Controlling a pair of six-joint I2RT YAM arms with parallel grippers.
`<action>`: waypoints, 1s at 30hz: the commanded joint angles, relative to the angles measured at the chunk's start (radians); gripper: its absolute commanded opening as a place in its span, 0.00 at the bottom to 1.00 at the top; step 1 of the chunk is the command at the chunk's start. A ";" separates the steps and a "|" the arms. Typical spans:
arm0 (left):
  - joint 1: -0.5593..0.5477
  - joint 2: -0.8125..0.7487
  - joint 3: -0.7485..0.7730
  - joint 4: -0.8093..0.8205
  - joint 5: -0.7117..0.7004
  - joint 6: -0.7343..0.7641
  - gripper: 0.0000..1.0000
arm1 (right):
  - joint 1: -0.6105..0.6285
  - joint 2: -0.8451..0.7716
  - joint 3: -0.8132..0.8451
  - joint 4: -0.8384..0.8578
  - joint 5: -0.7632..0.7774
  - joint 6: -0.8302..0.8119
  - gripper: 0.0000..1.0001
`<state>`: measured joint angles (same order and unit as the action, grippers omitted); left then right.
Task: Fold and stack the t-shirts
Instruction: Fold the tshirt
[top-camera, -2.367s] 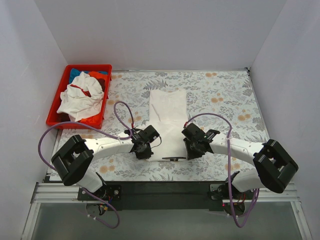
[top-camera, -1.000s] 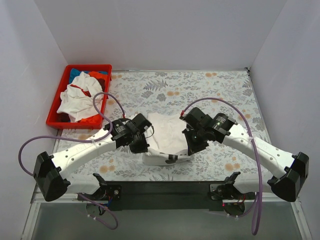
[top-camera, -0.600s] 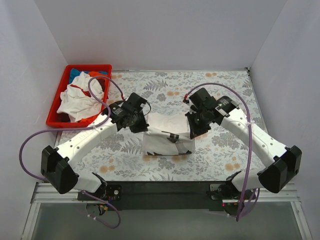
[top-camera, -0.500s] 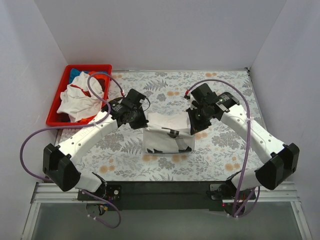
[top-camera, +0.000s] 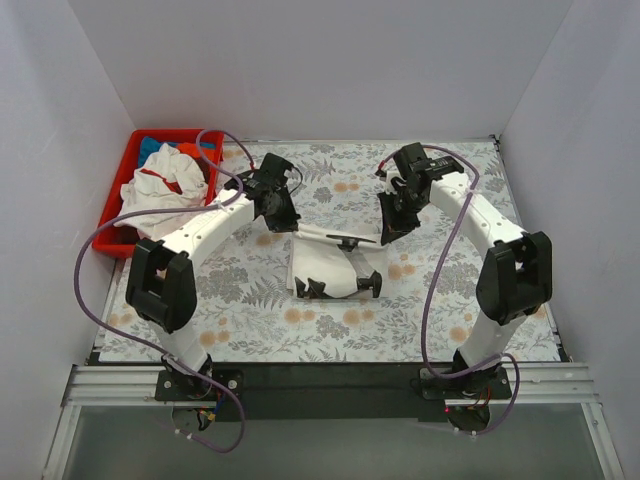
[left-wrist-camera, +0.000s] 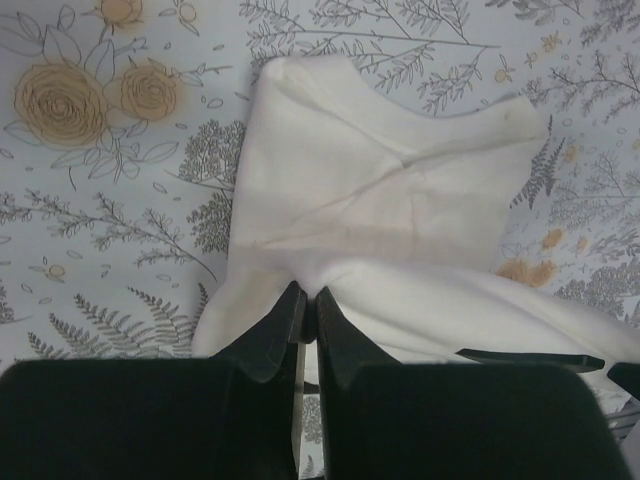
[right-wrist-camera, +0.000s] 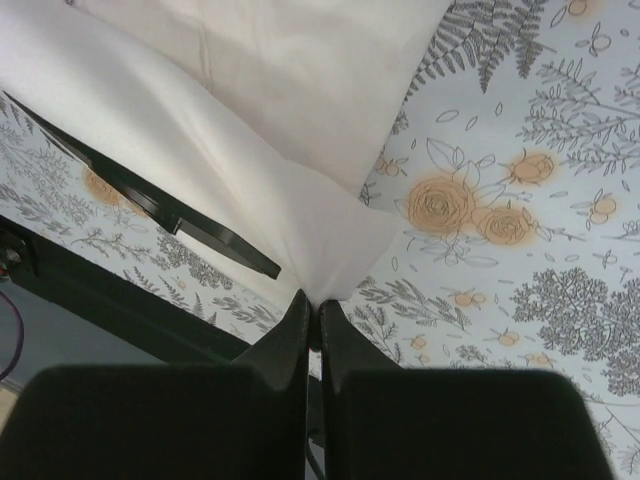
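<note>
A large white t-shirt with black printed patches (top-camera: 335, 262) lies in the middle of the floral table, doubled over on itself. My left gripper (top-camera: 283, 222) is shut on its left corner; the left wrist view shows the white cloth (left-wrist-camera: 380, 220) pinched between the fingers. My right gripper (top-camera: 385, 234) is shut on its right corner, and the cloth (right-wrist-camera: 250, 170) hangs taut from it in the right wrist view. Both hold the near hem lifted over the shirt's far part. More shirts, white with red trim (top-camera: 160, 185), blue and orange-red, are heaped in the red bin (top-camera: 112, 236).
The red bin stands at the table's far left corner. White walls close in the table on the left, back and right. The black rail (top-camera: 330, 378) with both arm bases runs along the near edge.
Both grippers have carried the shirt's near hem up and away from the arm bases, over the shirt, so the shirt is doubled and the black print shows on top.
</note>
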<state>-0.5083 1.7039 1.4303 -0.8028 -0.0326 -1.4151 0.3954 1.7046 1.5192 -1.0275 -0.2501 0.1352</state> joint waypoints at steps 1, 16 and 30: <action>0.053 0.048 0.054 0.042 -0.027 0.050 0.00 | -0.036 0.061 0.064 0.032 -0.034 -0.039 0.01; 0.073 0.257 0.013 0.338 -0.084 0.065 0.02 | -0.092 0.332 0.076 0.250 -0.041 -0.013 0.06; 0.048 -0.195 -0.324 0.516 -0.072 0.059 0.56 | -0.092 -0.167 -0.324 0.662 -0.044 0.070 0.39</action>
<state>-0.4438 1.6852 1.1625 -0.3668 -0.1005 -1.3655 0.3069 1.6455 1.2675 -0.5381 -0.2398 0.1833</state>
